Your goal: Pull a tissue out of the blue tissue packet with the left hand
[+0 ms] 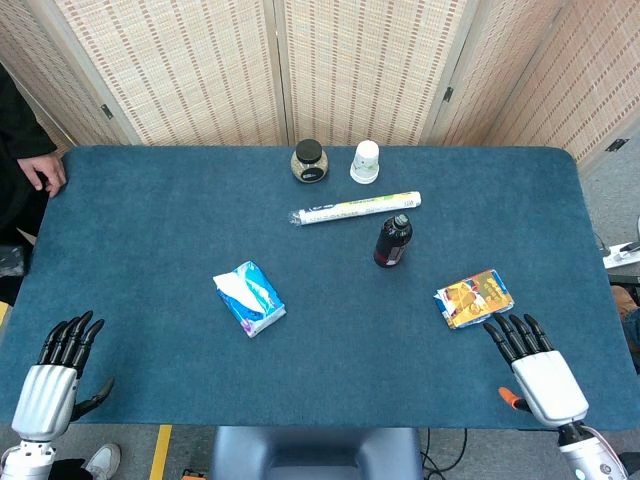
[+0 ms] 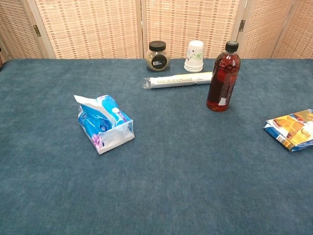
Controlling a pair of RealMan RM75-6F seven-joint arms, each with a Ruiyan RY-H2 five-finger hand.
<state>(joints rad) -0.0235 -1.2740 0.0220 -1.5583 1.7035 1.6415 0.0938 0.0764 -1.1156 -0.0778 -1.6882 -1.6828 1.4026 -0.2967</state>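
Plainly nothing is done yet — the left hand rests spread and empty, well apart from the packet, its tissue unpulled.

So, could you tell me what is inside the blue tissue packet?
White tissue shows through the opening on top of the blue tissue packet, one sheet sticking up. How many remain inside cannot be seen; the wrapper covers them.

Tissue packet blue, white; table dark teal; bottle dark red; snack packet orange-yellow.
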